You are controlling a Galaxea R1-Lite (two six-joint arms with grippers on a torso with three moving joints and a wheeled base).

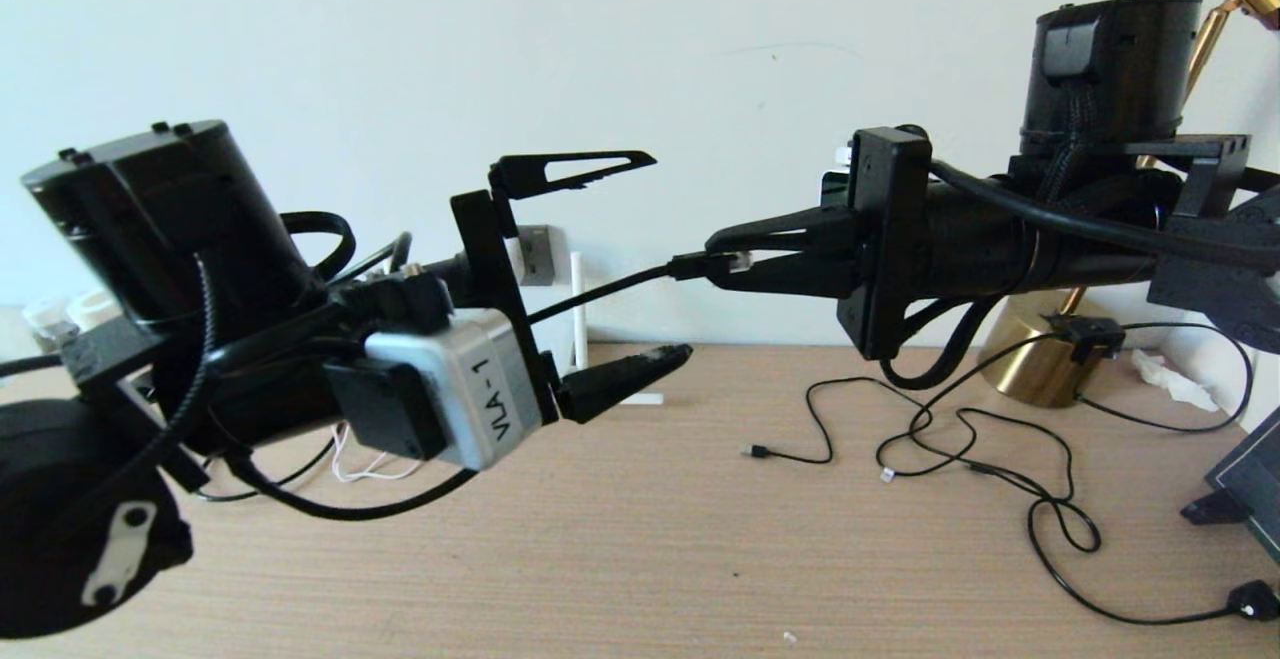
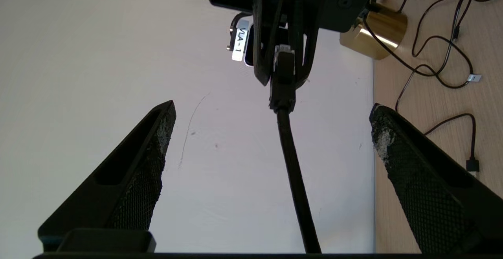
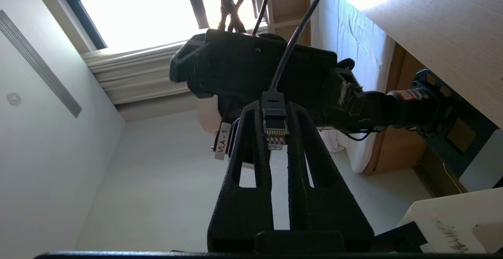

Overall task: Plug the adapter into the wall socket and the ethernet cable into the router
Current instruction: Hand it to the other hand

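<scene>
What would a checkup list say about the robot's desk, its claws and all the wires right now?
Surface: wooden table, pale wall behind.
Job's things: ethernet cable with its plug in the air between the arms; router mostly hidden, one white antenna showing; wall socket partly hidden behind the left arm; adapter not seen.
Clutter: brass lamp base; crumpled tissue.
Grippers: right gripper shut on the ethernet cable's plug; left gripper open around the cable, not touching it.
Cables: thin black cords looped on the table; thin white cord under the left arm.
Surroundings: window and ceiling in the right wrist view.
</scene>
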